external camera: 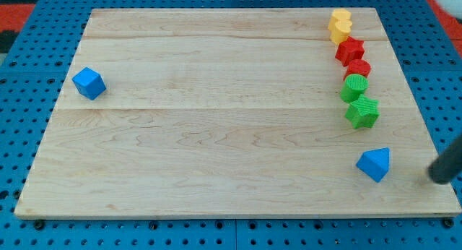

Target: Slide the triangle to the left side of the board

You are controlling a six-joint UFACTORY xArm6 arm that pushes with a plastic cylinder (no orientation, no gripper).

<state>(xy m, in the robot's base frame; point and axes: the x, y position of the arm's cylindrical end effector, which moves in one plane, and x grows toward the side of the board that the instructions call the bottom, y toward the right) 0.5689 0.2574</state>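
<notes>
Camera view, one moment over a pale wooden worktop (pixel 216 149) set on a blue pegboard (pixel 22 120). Blue triangle (pixel 374 164) low at the view's right, close to the worktop's bottom edge and well apart from its left side. Dark rod slanting in from the view's right edge, my tip (pixel 435 177) down at the worktop's right margin, near the triangle's right flank but apart from it, a strip of bare wood between. No fingers on this rig, just the plain rod, so nothing clenched or released.

Column of small blocks up the right side, above the triangle: yellow hexagon nearest the view's top, yellow heart just below it, red star (pixel 350 50) just below and touching it, red cylinder (pixel 359 68) pressed against the star, green cylinder (pixel 354 86) next down and touching the red one, green star (pixel 362 112) last in line, just beside the green cylinder. Clear gap between green star and triangle.

Blue cube (pixel 89 83) alone far off at the view's left, near the left edge, roughly level with the green cylinder. Strip of red (pixel 18 11) visible past the pegboard at the view's top left, blurred.
</notes>
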